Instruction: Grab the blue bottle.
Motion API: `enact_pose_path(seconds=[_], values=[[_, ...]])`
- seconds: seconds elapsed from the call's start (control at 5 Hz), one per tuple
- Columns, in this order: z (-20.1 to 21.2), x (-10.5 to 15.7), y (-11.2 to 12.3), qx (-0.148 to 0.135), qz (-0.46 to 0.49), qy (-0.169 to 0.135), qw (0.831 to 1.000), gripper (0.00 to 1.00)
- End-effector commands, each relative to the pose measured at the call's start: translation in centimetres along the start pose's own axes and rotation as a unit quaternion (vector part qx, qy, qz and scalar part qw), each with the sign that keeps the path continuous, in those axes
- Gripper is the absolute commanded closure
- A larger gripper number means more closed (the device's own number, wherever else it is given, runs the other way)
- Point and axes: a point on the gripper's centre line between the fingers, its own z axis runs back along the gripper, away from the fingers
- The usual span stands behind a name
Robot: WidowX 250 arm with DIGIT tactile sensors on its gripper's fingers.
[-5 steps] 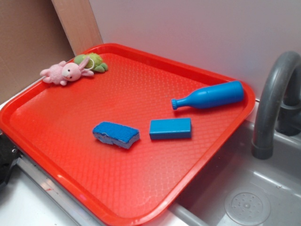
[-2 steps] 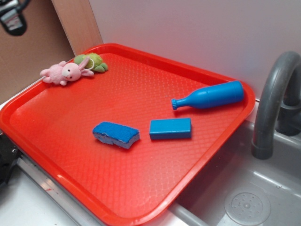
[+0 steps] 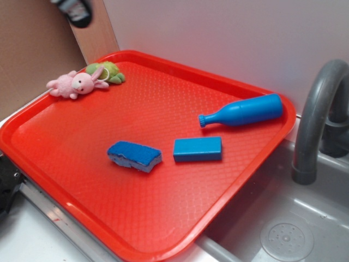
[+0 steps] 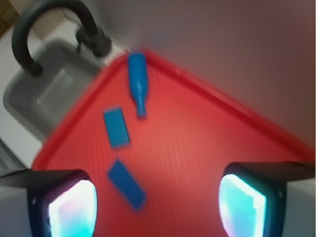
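Tray [image 3: 65, 180]: red plastic, pebbled surface. Bottle [image 3: 245, 112]: smooth blue cylinder with a narrow neck, lying flat at two o'clock near the rim. Block [image 3: 197, 149] and spongy pad [image 3: 134, 155]: blue, mid-tray. Gripper [image 4: 157, 197]: fingers spread wide, empty, high above.

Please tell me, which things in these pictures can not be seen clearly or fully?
- Gripper: in the exterior view only a blurred dark piece shows at the top edge.
- Blue bottle: motion-blurred in the wrist view, its lip unclear.
- Faucet: cut off by the right edge, exterior view.
- Green toy: partly hidden behind the pink bunny.
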Motion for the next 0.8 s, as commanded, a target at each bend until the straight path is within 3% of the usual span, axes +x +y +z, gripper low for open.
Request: enact_pose_path(seconds=[0.0, 0.2, 0.6], values=[[-4.8, 5.0, -1.0, -0.004, -0.022, 0.002, 1.0, 0.0], [-8.6, 6.7, -2.0, -0.032, -0.062, 0.01, 0.998, 0.0], [-12.6, 7.4, -4.3, -0.036, -0.091, 0.036, 0.995, 0.0]])
